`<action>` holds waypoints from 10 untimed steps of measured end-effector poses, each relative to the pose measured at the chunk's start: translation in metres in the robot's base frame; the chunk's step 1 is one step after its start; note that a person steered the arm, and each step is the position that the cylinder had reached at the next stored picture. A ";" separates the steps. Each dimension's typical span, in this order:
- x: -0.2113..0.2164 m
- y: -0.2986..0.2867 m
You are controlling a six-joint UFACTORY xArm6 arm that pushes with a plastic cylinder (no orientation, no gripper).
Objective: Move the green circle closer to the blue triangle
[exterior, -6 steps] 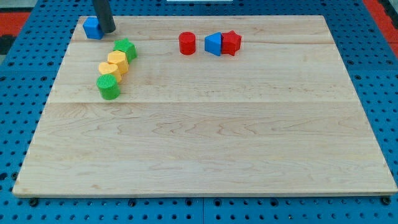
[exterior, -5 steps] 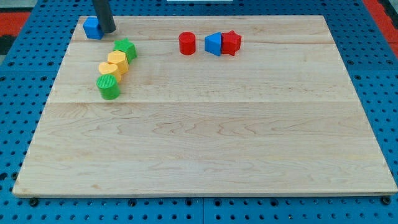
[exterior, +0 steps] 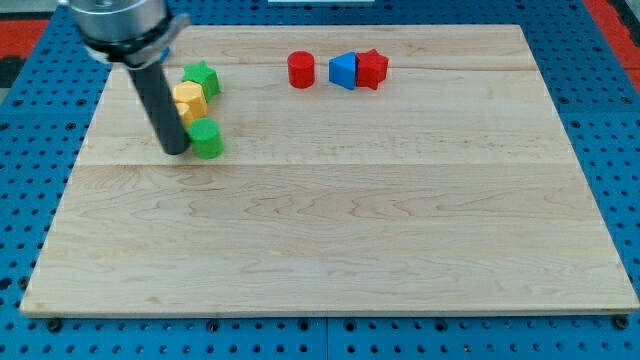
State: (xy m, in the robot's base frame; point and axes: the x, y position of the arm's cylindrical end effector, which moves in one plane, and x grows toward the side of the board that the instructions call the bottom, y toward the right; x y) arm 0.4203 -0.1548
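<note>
Pale matt wooden board, grain visible; green circle looks like ridged plastic

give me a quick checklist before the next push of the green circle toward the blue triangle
1. Contact: my tip sits at the view's left side of the green circle block, touching or nearly so: ok.
2. Push side: the blue triangle block lies toward the view's upper right, so the tip is on the far side: ok.
3. Straight path: the red cylinder block stands just left of the triangle: not ok.
4. Neighbours: the yellow block touches or nearly touches the circle from above: not ok.
5. Goal reached: the circle is far from the triangle: not ok.
</note>
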 end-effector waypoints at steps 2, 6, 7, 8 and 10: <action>0.005 0.043; -0.065 0.103; -0.092 0.157; -0.135 0.169; -0.138 0.198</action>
